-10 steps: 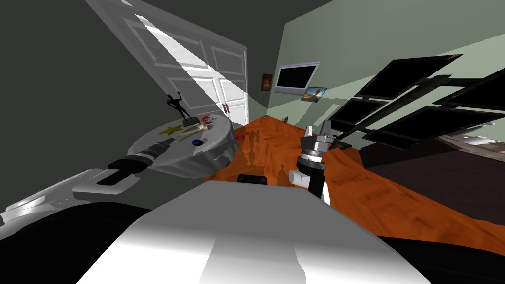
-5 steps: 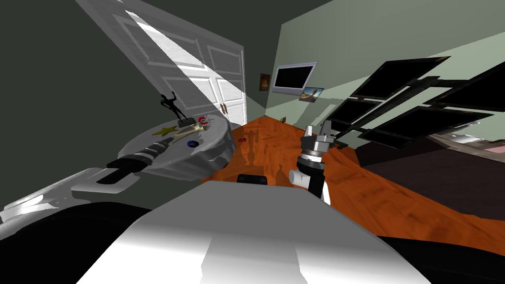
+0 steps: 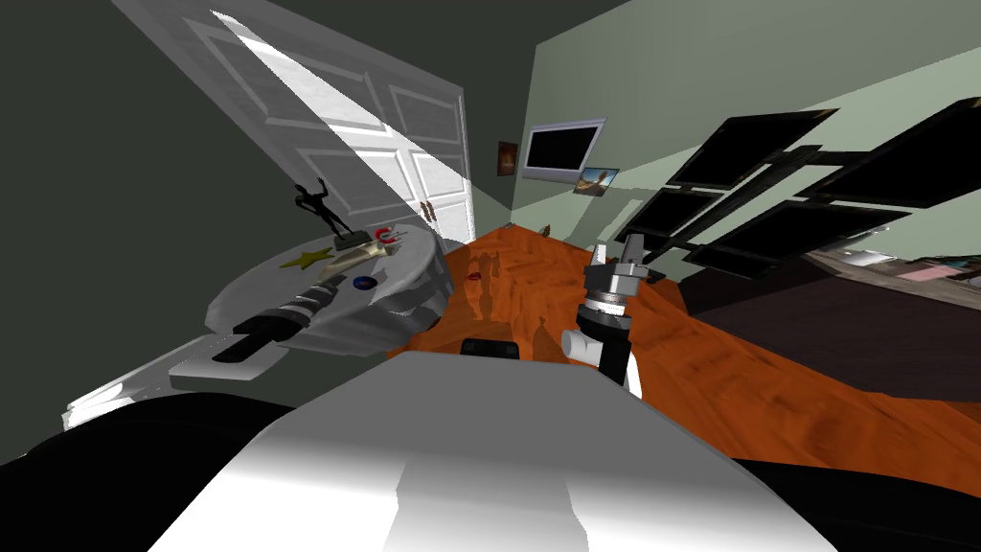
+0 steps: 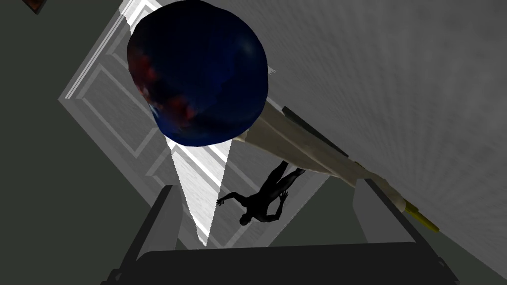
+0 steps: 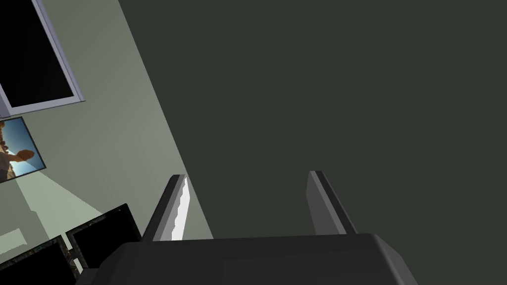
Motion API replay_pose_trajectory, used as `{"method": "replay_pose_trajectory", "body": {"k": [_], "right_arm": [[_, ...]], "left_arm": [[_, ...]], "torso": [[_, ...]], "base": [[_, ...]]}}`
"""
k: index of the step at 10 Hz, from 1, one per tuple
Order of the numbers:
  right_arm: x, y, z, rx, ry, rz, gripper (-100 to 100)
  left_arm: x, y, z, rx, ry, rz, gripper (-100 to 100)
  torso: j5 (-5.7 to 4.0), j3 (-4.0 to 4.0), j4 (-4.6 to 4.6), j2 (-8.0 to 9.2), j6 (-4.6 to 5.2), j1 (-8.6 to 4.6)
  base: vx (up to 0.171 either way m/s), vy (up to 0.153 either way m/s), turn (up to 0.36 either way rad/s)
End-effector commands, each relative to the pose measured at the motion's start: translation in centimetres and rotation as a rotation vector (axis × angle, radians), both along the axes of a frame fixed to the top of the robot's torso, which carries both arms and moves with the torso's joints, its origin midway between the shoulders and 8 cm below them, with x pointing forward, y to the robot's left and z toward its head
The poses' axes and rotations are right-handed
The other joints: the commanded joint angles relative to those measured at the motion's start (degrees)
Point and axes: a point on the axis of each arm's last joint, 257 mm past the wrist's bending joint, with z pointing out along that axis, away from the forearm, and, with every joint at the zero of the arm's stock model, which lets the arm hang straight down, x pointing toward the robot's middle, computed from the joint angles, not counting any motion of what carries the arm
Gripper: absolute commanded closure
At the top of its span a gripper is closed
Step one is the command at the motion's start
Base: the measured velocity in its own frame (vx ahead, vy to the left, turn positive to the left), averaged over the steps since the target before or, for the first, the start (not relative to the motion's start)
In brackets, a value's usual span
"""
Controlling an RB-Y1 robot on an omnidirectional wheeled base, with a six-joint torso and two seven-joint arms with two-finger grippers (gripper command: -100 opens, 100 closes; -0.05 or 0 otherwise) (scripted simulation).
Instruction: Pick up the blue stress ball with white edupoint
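Left wrist view: left gripper (image 4: pixel 267 190) is being held with fingers spread, gripping nothing. The dark blue ball (image 4: pixel 198 74) is sitting just ahead on the grey round table (image 4: pixel 421 99), with a cream elongated object (image 4: pixel 307 148) just behind it and a black figurine (image 4: pixel 262 200) farther off. Right gripper (image 3: pixel 614 253) is being held raised, fingers apart.

A sunlit white door (image 3: pixel 402 153) and pale green wall (image 3: pixel 728 67) with dark screens (image 3: pixel 757 144) border the orange floor (image 3: pixel 766 383).
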Motion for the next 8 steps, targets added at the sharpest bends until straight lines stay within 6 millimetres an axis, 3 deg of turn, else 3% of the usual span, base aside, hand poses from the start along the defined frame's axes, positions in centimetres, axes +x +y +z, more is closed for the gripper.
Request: {"method": "replay_pose_trajectory", "body": {"k": [1, 2, 3, 7, 8], "right_arm": [[0.0, 0.0, 0.0, 0.0, 0.0, 0.0, 0], [0.0, 0.0, 0.0, 0.0, 0.0, 0.0, 0], [0.0, 0.0, 0.0, 0.0, 0.0, 0.0, 0], [0.0, 0.0, 0.0, 0.0, 0.0, 0.0, 0], [0.0, 0.0, 0.0, 0.0, 0.0, 0.0, 0]], "left_arm": [[0.0, 0.0, 0.0, 0.0, 0.0, 0.0, 0], [0.01, 0.0, 0.03, 0.0, 0.0, 0.0, -100], [0.01, 0.0, 0.03, 0.0, 0.0, 0.0, 100], [0.01, 0.0, 0.03, 0.0, 0.0, 0.0, 100], [0.01, 0.0, 0.03, 0.0, 0.0, 0.0, 0]], "torso": [[0.0, 0.0, 0.0, 0.0, 0.0, 0.0], [0.01, -0.01, 0.0, -0.01, 0.0, 0.03], [0.02, -0.01, -0.01, -0.02, 0.0, 0.05], [0.02, -0.02, -0.01, -0.03, 0.0, 0.06], [0.02, -0.02, -0.01, -0.03, 0.0, 0.06]], "base": [[0.0, 0.0, 0.0], [0.0, 0.0, 0.0], [0.0, 0.0, 0.0], [0.0, 0.0, 0.0], [0.0, 0.0, 0.0]]}}
